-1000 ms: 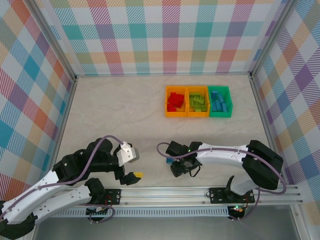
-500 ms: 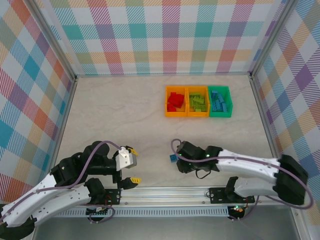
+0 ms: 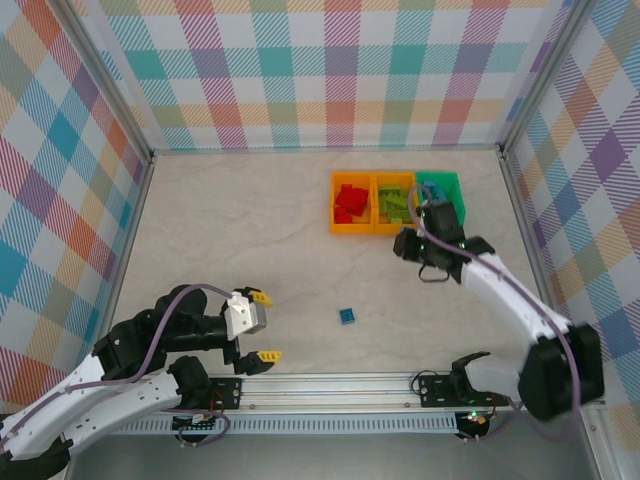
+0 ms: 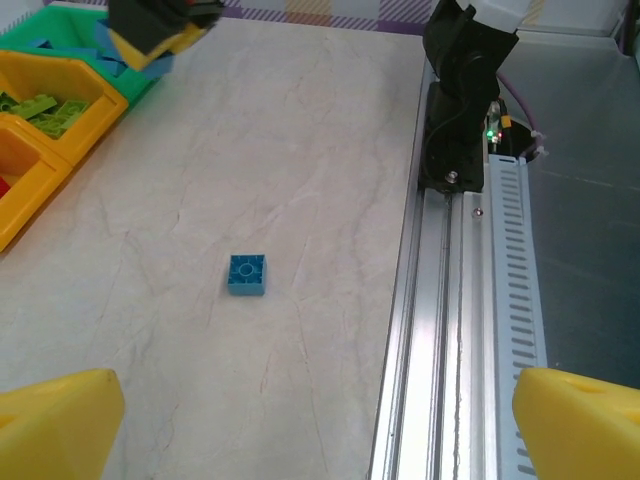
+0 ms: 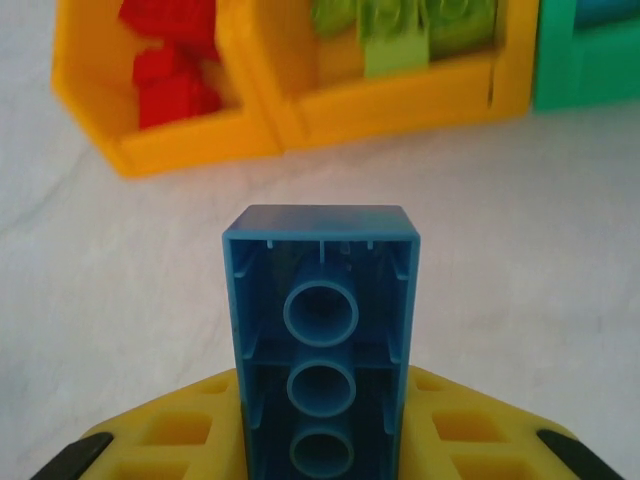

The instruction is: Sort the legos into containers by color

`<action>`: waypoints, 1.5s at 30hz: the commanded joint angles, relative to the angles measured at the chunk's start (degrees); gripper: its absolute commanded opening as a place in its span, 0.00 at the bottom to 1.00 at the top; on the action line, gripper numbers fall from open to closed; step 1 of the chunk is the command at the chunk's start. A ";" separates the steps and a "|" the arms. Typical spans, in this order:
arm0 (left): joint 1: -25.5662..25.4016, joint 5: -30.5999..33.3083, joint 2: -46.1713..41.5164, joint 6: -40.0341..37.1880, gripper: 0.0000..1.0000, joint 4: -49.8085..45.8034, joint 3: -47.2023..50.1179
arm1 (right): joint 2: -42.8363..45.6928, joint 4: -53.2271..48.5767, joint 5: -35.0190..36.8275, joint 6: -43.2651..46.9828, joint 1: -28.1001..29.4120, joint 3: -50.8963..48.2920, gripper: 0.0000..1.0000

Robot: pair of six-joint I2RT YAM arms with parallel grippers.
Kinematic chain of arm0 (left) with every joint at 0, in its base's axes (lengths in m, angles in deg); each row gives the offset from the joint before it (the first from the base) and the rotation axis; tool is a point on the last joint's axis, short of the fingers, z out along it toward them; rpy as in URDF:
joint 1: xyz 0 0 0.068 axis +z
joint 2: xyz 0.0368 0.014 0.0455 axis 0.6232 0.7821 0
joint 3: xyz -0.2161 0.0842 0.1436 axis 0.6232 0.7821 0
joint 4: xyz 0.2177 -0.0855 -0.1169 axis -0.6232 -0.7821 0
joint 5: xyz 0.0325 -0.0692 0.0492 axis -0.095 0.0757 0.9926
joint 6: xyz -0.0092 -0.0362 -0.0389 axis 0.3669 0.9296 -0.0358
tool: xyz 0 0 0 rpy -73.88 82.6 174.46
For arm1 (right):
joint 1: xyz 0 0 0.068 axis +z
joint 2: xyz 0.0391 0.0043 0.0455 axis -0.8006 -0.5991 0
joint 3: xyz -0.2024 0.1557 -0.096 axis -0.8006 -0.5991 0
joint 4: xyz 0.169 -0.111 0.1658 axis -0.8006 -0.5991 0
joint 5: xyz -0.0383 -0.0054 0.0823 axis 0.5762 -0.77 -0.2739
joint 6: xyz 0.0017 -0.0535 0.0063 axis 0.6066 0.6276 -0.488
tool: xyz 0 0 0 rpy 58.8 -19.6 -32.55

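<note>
On the left, my left tool [image 3: 265,327] hangs high over the near edge of the table [image 3: 230,230]. Its yellow fingers are spread wide with nothing between them.

Just right of it, one loose brick [image 3: 347,316], blue and square, lies hollow side up on the bare table. It is well apart from the bins.

Further right, the three bins stand in a row touching one another. The left bin [image 3: 334,205], orange, holds red bricks [image 3: 350,203]. The middle bin [image 3: 394,231], also orange, holds lime bricks [image 3: 393,203]. The green bin [image 3: 445,175] ends the row, and blue bricks [image 5: 608,10] show inside it.

My right tool [image 3: 424,203] is just in front of that row. From above it overlaps the wall shared by the middle bin and the green bin. It is pinching a held brick [image 5: 320,330], a long blue one with its hollow underside facing the wrist camera. In that view the brick hangs clear of the table, short of the bins' front walls.
</note>
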 commanded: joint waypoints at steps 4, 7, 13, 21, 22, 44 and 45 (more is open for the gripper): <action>-0.10 1.43 -1.49 1.45 1.00 2.19 0.79 | -16.07 7.30 -1.66 5.50 -10.29 13.01 0.24; -0.10 1.45 -1.84 1.27 1.00 2.54 0.98 | -25.26 5.35 -3.23 5.92 -14.65 21.87 0.25; -0.10 4.15 -1.77 4.61 1.00 2.63 0.03 | -38.16 -1.06 -4.39 6.13 -17.94 35.13 0.46; -0.10 18.67 1.19 15.73 1.00 2.82 -0.89 | -33.11 -3.28 -5.25 6.61 -17.92 33.78 0.69; -0.10 19.87 1.56 17.20 1.00 3.52 -0.71 | -30.63 -2.78 -6.01 6.18 -17.84 31.94 0.69; -1.52 7.59 10.15 10.55 1.00 27.98 16.20 | 2.67 -7.22 6.34 -11.07 31.99 -5.24 0.79; -2.20 7.42 10.79 10.59 1.00 28.96 17.10 | 0.90 -7.04 6.96 -11.83 34.07 -4.96 0.79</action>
